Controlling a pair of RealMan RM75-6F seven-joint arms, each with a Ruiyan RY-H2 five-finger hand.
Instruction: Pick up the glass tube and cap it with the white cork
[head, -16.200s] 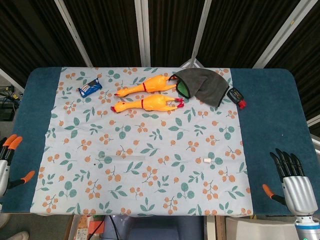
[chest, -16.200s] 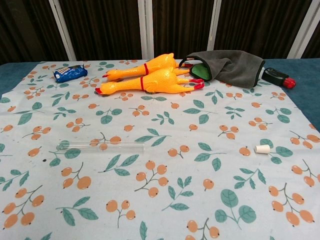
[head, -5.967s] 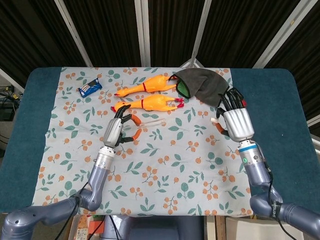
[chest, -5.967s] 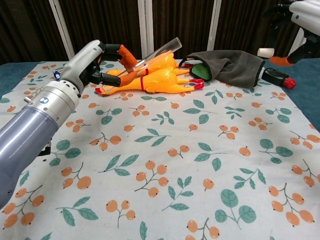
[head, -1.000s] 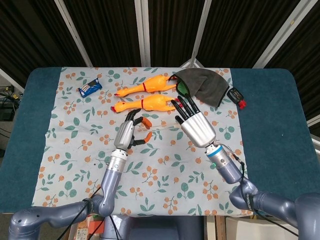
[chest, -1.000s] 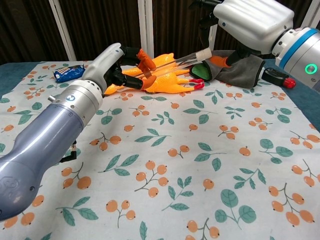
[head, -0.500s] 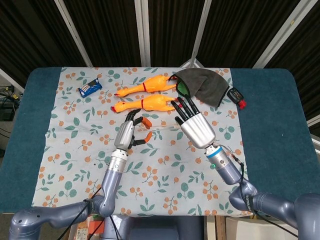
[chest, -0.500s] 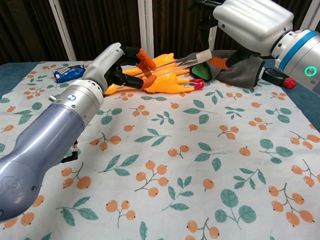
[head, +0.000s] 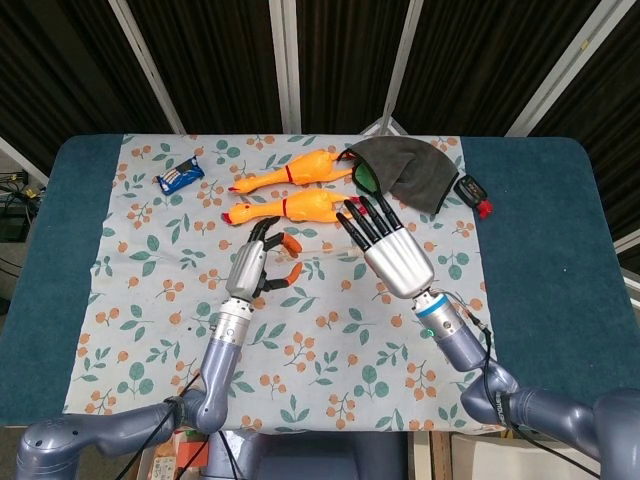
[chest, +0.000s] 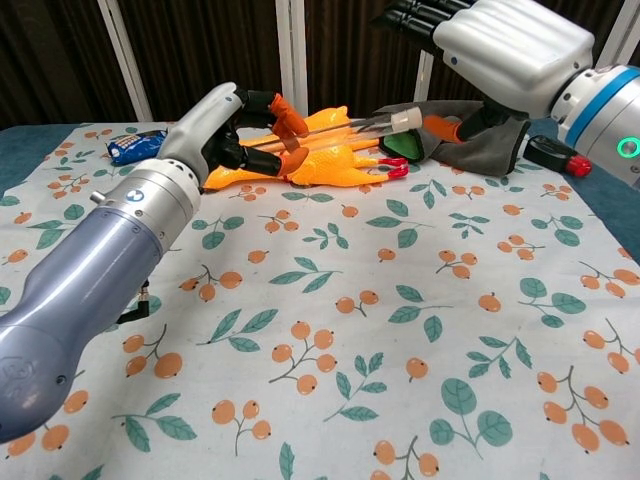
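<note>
Left hand (chest: 228, 125) pinches the glass tube (chest: 335, 128) up in the air in front of the rubber chickens (chest: 320, 160), white cork (chest: 405, 120) sitting on its end. Right hand (chest: 500, 45) is just beside the cork with fingers spread, holding nothing.

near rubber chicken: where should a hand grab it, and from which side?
Grip the near rubber chicken around its thick body, right of the red band, from above, fingers across its width. It lies flat, lengthwise along the table's width, and its neck end is thin.
</note>
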